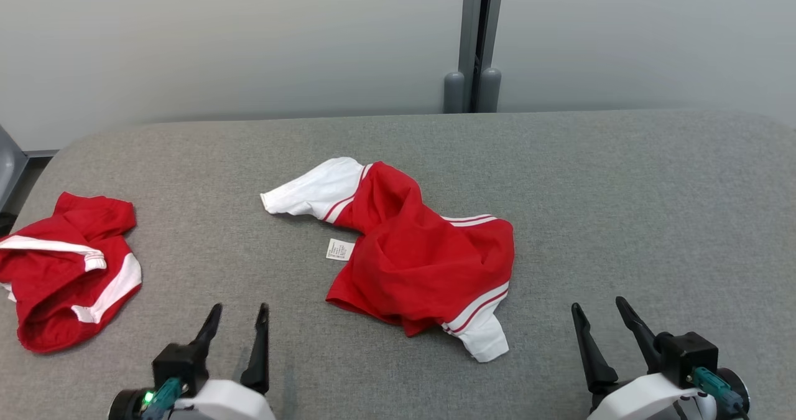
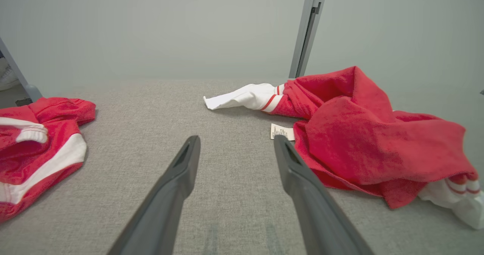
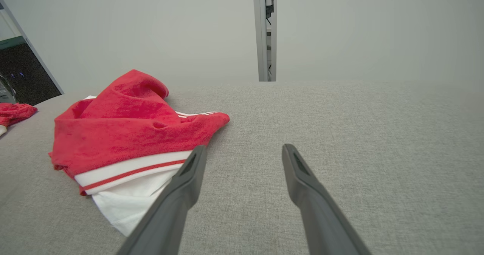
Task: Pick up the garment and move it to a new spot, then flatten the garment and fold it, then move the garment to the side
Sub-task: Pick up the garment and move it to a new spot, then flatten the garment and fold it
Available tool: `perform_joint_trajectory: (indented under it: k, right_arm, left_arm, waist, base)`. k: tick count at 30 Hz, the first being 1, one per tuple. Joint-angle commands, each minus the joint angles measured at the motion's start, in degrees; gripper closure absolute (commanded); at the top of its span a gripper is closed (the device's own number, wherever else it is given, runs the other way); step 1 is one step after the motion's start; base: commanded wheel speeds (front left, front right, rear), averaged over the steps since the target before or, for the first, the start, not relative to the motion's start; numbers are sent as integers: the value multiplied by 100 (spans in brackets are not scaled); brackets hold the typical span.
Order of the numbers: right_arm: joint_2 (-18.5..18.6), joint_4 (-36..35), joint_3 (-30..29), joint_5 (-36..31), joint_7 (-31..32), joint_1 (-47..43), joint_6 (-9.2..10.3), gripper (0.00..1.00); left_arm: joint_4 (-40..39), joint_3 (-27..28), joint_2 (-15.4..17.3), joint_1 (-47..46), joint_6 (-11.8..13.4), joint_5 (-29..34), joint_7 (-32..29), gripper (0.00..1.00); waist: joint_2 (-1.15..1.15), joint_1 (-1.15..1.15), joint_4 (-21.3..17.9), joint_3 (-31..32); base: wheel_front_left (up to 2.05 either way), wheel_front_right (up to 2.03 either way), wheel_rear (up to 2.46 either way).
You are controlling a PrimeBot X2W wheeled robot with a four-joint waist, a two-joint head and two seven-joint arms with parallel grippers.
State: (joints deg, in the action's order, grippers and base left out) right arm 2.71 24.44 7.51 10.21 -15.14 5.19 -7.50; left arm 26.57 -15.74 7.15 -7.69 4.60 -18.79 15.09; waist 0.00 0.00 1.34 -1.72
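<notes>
Red garment [image 1: 423, 252] with white striped sleeves lies crumpled mid-way across the grey fabric table [image 1: 622, 190], with a white care label [image 1: 340, 249] sticking out at its left edge. Both empty: left gripper [image 1: 239, 308] and right gripper [image 1: 597, 302], fingers spread wide, near side, apart from the cloth. Fingertips above the surface, how far is hard to tell. A second red garment [image 1: 62, 264] is bunched at the far left.

— What sort of place is this?
— A lab or test room, by the look of it. The bench [image 1: 622, 177] is a plain slab covered in grey cloth.
— And around it?
— Bare pale partition panels [image 1: 249, 40] joined by a grey metal post [image 1: 476, 40]. A red-and-white garment [image 1: 423, 252] lies mid-bench, and a matching second garment [image 1: 62, 270] lies at its left end.
</notes>
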Motion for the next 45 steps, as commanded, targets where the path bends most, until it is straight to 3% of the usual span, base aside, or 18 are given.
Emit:
perform_joint_trajectory:
  k: [1, 4, 8, 15, 19, 23, 27, 40, 41, 42, 43, 45]
  right_arm:
    - [35, 6, 18, 2, -1, -40, 1, 0]
    - [38, 24, 56, -4, -1, -89, 2, 0]
    - [35, 14, 70, -23, -1, -192, 1, 0]
    - [37, 88, 196, -44, -1, -255, 2, 0]
    - [31, 165, 399, -49, -1, -245, 1, 0]
    - [39, 452, 1023, -65, -1, -44, 2, 0]
    - [37, 825, 1308, -138, -1, 148, 2, 0]
    - [36, 1433, 1197, -414, -1, 568, 2, 0]
    - [40, 1452, 1147, -416, -1, 587, 2, 40]
    - [41, 1428, 1092, -438, -1, 623, 2, 40]
    - [41, 1393, 1029, -464, -1, 639, 2, 100]
    - [35, 1269, 975, -440, -1, 641, 2, 100]
  left_arm:
    - [-149, 284, 1, 281, 5, 134, 12, 0]
    - [-422, 787, -92, 721, 46, 342, 12, 0]
    - [-689, 1245, -218, 1185, -79, 586, 11, 0]
    - [-610, 1568, -350, 1384, -337, 824, 11, 0]
    - [-586, 1577, -400, 1286, -460, 919, 11, 0]
    - [-493, 1433, -411, 1136, -588, 917, 11, 0]
    - [-415, 1244, -410, 1069, -586, 848, 11, 0]
    - [-503, 1294, -415, 1029, -701, 895, 11, 0]
    - [-518, 1292, -413, 1020, -704, 876, 11, 0]
    - [-536, 1281, -415, 1008, -709, 867, 11, 0]
    - [-552, 1272, -417, 999, -711, 857, 11, 0]
    - [-565, 1257, -416, 988, -740, 853, 11, 0]
  waist:
    - [0, 0, 72, 97]
    - [0, 0, 122, 166]
    - [0, 0, 203, 241]
    - [0, 0, 212, 269]
    - [0, 0, 264, 199]
    - [0, 0, 440, 5]
    - [0, 0, 707, -86]
    - [0, 0, 1202, -249]
    - [0, 0, 1212, -258]
    - [0, 0, 1218, -267]
    - [0, 0, 1219, -269]
    - [0, 0, 1207, -254]
  base:
    - [0, 0, 0]
    - [0, 0, 0]
    - [0, 0, 0]
    - [0, 0, 0]
    - [0, 0, 0]
    - [0, 0, 0]
    - [0, 0, 0]
    - [0, 0, 0]
    - [0, 0, 0]
    - [0, 0, 0]
    - [0, 0, 0]
    - [0, 0, 0]
